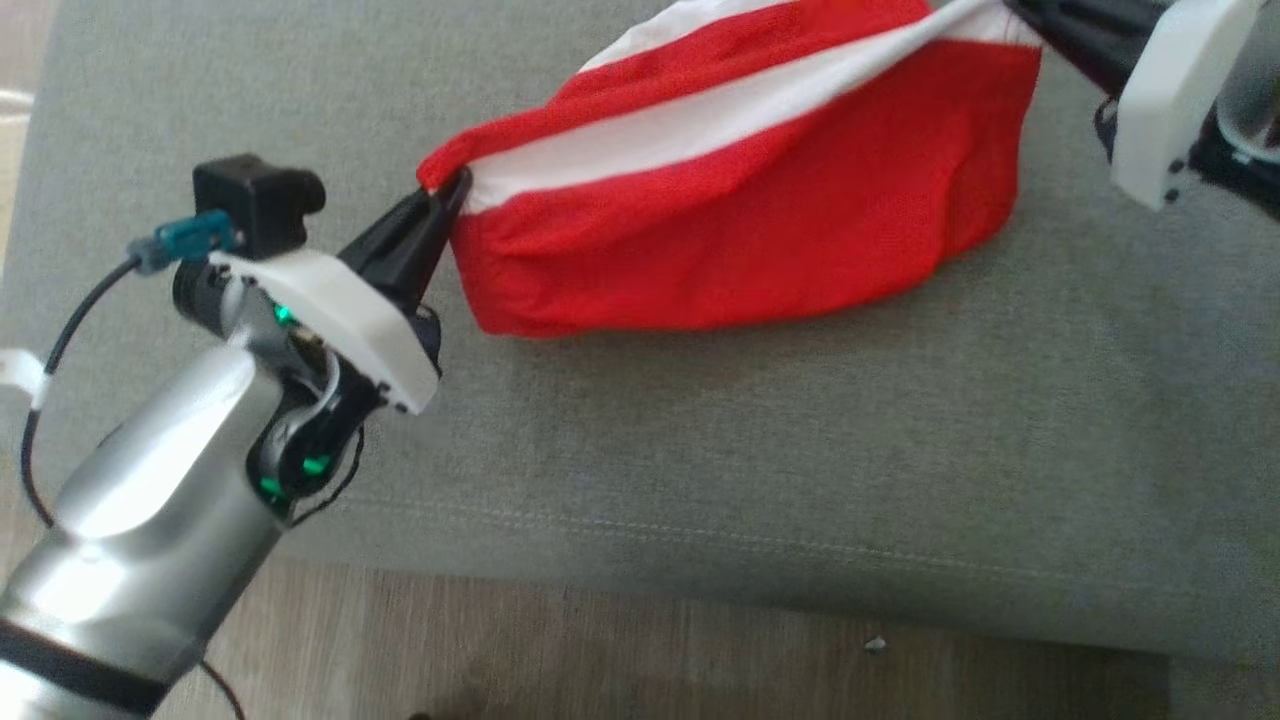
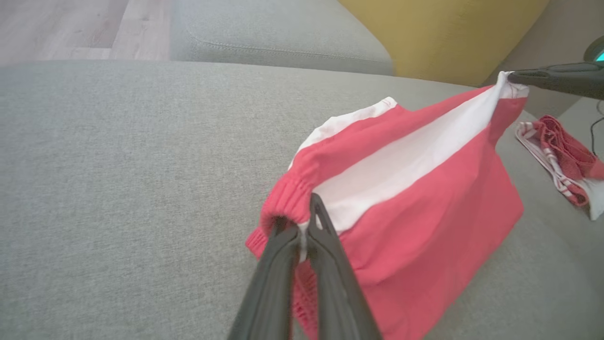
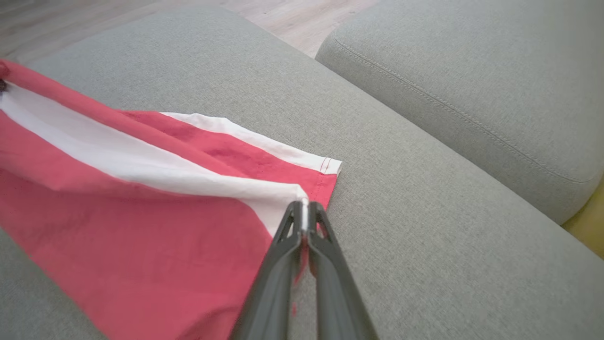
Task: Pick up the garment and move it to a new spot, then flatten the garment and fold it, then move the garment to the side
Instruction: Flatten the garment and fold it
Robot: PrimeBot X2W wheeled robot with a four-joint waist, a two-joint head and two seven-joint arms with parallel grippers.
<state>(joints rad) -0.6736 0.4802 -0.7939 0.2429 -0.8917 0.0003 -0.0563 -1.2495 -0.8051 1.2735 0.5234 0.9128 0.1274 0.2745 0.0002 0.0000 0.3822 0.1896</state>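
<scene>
The garment (image 1: 760, 210), red with a white stripe, hangs stretched between both arms over the grey cushion (image 1: 700, 450), its lower edge touching the fabric. The left end effector (image 1: 445, 200) is clenched on the elastic waistband corner. The right end effector (image 3: 304, 210) is clenched on the hem at the stripe's far end. Pickup looks done, and this reads as carrying it or spreading it taut. Laying it flat, folding it and shifting it aside remain. A second cloth (image 2: 566, 160) lies nearby on the cushion.
</scene>
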